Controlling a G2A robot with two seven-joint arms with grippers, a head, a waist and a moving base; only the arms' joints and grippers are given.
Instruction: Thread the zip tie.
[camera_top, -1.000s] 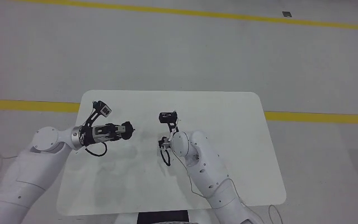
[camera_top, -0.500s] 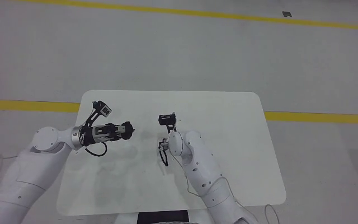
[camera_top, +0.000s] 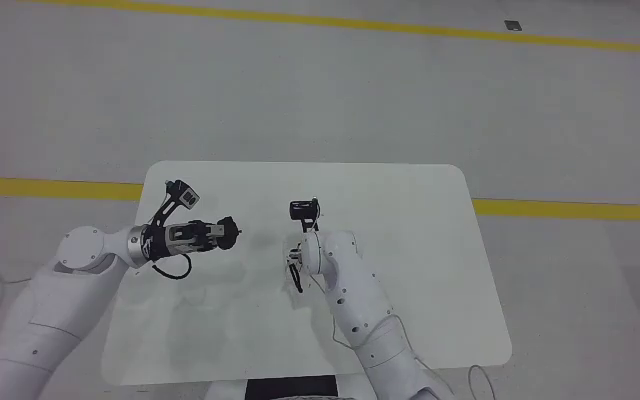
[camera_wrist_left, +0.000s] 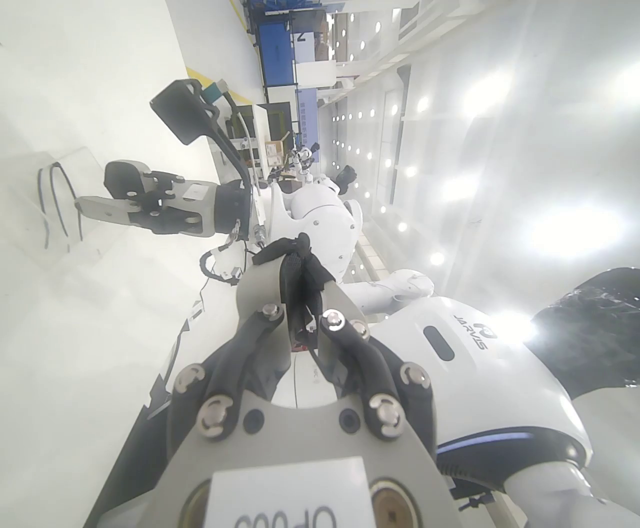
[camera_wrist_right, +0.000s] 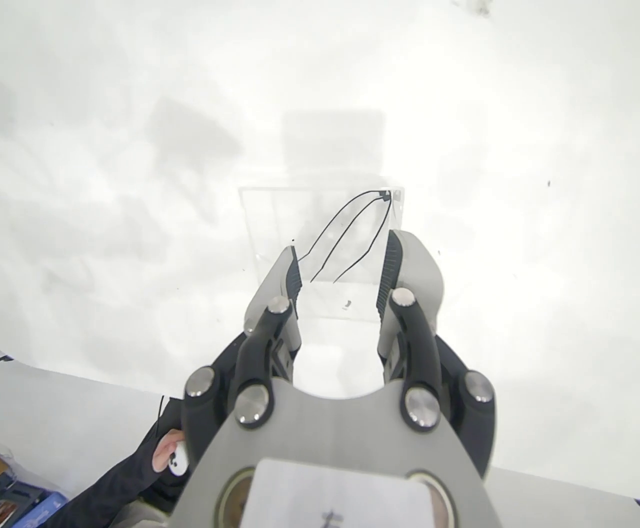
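Several thin black zip ties (camera_wrist_right: 350, 235) lie in a shallow clear tray (camera_wrist_right: 270, 225) on the white table. My right gripper (camera_wrist_right: 342, 247) hangs just above the tray, pointing down, open, with the ties' tails between its fingers and nothing gripped. In the top view this gripper (camera_top: 293, 264) is at the table's middle. The left wrist view shows the same ties (camera_wrist_left: 55, 200) beside the right gripper (camera_wrist_left: 95, 207). My left gripper (camera_wrist_left: 295, 250) is held off the table to the left of the tray (camera_top: 228, 232), shut, with only black padding showing between its fingers.
The white table (camera_top: 420, 220) is bare on its right half and along its front. The left arm lies across the table's left side.
The right arm has shifted slightly to the right over the tray. The left arm has not moved.
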